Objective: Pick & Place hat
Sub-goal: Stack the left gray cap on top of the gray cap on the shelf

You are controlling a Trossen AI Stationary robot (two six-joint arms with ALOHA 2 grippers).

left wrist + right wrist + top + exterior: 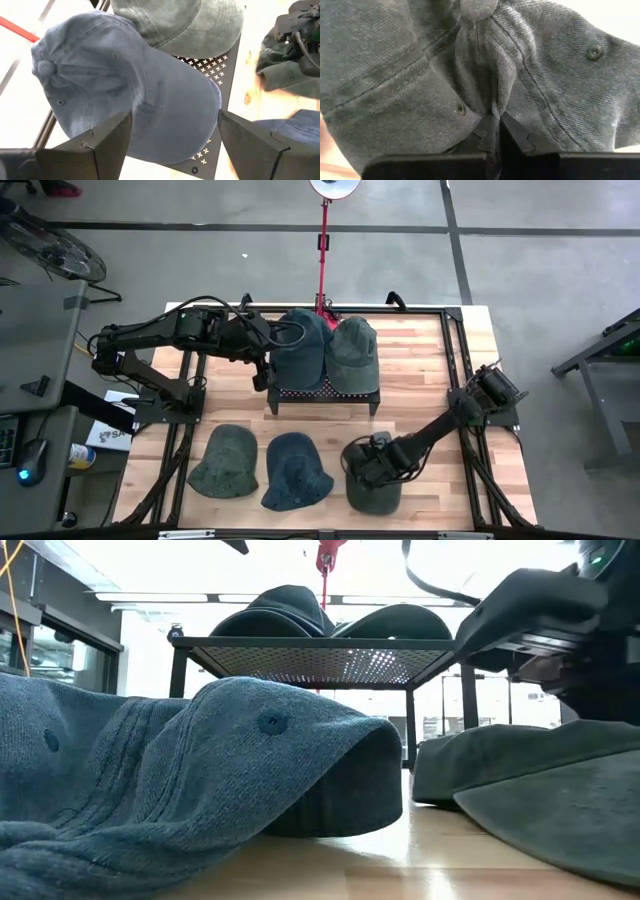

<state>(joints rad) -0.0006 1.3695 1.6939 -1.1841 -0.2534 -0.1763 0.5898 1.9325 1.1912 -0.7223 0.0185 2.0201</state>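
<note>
The right gripper (pixel 372 463) is down on a dark green hat (pixel 372 480) that lies near the front edge of the worktop (pixel 470 340), toward its right corner. Its fingers (pixel 485 135) are pressed together and pinch a fold of that hat's cloth, as the right wrist view shows up close. Two more hats lie along the same front edge: a blue hat (pixel 296 472) in the middle and a green hat (pixel 224 462) to its left, close to each other. A small black rack (pixel 325 392) stands near the back edge of the worktop, in the middle. On top of it sit a blue cap (pixel 302 345) and a green cap (pixel 353 354), side by side and touching. The left gripper (pixel 265 370) is at the left side of the rack, just beside the blue cap. Its fingers (pixel 105 140) are spread wide, with the brim of the blue cap in front of them, and they hold nothing. A red pole (pixel 324 255) stands up behind the back edge.
</note>
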